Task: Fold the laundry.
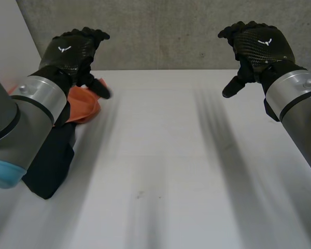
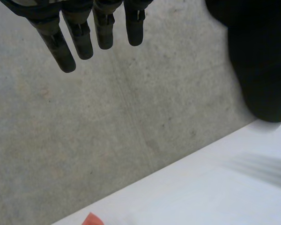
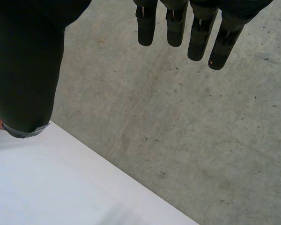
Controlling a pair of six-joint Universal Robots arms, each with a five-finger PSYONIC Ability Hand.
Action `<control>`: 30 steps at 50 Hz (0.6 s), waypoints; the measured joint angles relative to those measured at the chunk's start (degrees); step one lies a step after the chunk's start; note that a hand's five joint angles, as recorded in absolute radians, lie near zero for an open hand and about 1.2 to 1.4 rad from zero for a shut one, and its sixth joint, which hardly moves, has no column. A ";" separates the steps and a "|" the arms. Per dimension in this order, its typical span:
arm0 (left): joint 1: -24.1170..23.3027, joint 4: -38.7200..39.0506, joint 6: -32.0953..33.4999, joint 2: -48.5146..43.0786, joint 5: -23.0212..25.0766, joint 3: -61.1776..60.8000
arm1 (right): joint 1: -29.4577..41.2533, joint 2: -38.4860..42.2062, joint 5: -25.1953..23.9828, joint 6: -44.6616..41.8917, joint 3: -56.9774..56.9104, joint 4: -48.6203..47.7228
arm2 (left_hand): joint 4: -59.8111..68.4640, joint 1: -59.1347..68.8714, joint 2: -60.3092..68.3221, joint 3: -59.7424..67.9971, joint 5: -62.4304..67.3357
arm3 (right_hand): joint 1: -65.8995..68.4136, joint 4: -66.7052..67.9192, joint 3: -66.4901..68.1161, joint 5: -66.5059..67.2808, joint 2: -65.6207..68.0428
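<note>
An orange cloth (image 1: 84, 105) lies crumpled at the far left of the white table (image 1: 160, 155), partly hidden behind my left arm. A dark, almost black garment (image 1: 52, 161) lies in front of it, stretching toward the near left. My left hand (image 1: 72, 52) hovers above the orange cloth, fingers (image 2: 65, 44) straight and holding nothing. My right hand (image 1: 256, 44) is raised over the far right of the table, its fingers (image 3: 192, 33) straight and empty too. A small tip of the orange cloth (image 2: 91, 219) peeks in at the bottom of the left wrist view.
A grey concrete wall (image 1: 166, 31) rises right behind the table's far edge. A white panel (image 1: 5, 46) stands at the far left. The table's bare surface stretches across the middle and right.
</note>
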 measured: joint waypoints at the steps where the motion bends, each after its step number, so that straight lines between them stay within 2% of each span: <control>1: 0.26 -0.01 0.04 -0.67 0.00 0.20 | 0.00 0.01 0.00 -0.01 0.01 -0.01 | 0.00 0.00 0.00 0.00 -0.01 | 0.00 0.00 0.00 0.00 0.00; 8: 2.81 0.92 1.94 -5.67 0.04 1.72 | 0.00 0.10 -0.02 -0.49 0.18 -0.03 | 0.00 0.00 0.00 0.00 0.00 | 0.00 0.00 0.02 0.00 0.00; 13: 5.70 2.82 6.26 -10.75 0.02 3.06 | 0.00 0.13 -0.10 -1.26 0.43 0.00 | 0.00 0.00 0.00 0.00 -0.04 | 0.00 0.00 0.02 0.00 0.00; 14: 8.03 4.42 10.30 -14.62 -0.04 4.09 | 0.02 0.17 -0.15 -1.68 0.63 0.00 | 0.00 0.00 0.00 0.00 -0.01 | 0.00 0.00 0.02 -0.02 0.00; 19: 12.56 7.95 17.92 -21.88 -0.03 6.46 | 0.26 0.78 -0.24 -2.07 0.85 -0.01 | 0.00 0.00 0.00 0.00 -0.01 | 0.00 0.00 0.02 0.00 0.00; 25: 17.79 12.04 24.38 -30.49 0.25 10.71 | 0.55 1.66 -0.26 -2.25 0.89 0.00 | 0.17 0.12 0.14 0.11 -0.01 | 0.00 0.00 0.02 -0.02 0.00; 30: 20.82 12.99 26.12 -35.80 2.09 15.09 | 1.04 2.34 -0.20 -2.31 0.87 -0.02 | 12.69 13.40 12.46 12.07 11.07 | 0.00 0.00 0.02 0.00 0.00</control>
